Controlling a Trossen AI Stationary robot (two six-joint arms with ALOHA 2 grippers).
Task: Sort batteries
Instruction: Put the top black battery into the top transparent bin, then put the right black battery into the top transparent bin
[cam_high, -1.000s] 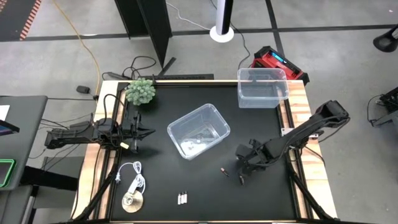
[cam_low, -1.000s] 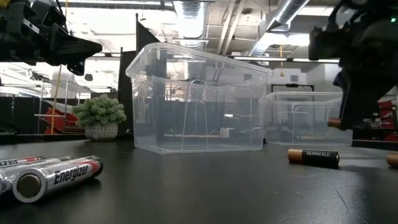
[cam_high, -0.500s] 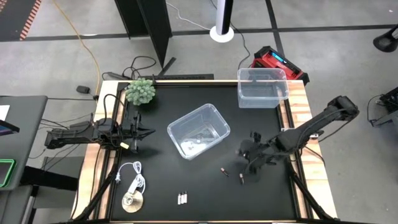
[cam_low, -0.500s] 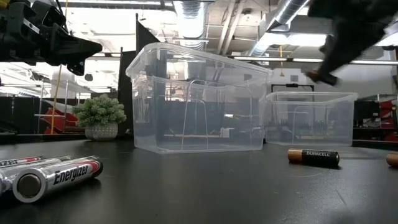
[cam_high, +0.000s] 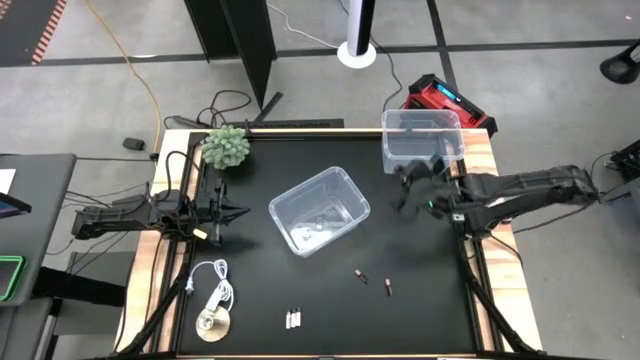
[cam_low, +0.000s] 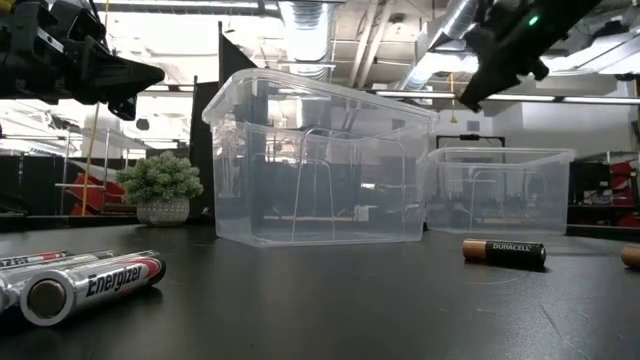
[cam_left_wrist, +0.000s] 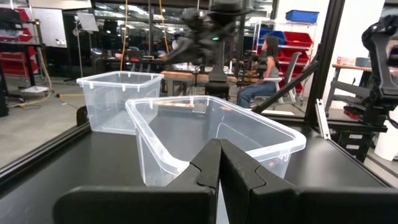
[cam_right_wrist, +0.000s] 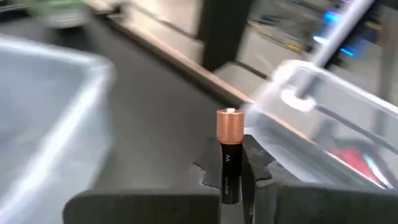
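Note:
My right gripper hangs above the table next to the clear bin at the far right corner, shut on a dark battery with a copper end. A second clear bin stands in the middle of the table. Two more dark batteries lie on the mat nearer the front, one of them the Duracell in the low view. Silver batteries lie near the front edge. My left gripper waits shut on the table's left side. My right gripper pinches the battery's dark body between its two fingers. The copper end sticks out beyond the fingertips, so the battery lies along the fingers. It is lifted clear of the table.
A white coiled cable with a round disc lies at the front left. A small potted plant stands at the far left corner. A red and black case sits on the floor beyond the far right bin. Bare mat lies between the two bins.
My right gripper has risen from the mat beside the two dark batteries and swung toward the far edge, up to the far right bin, keeping the battery between its fingers. The left arm has kept still.

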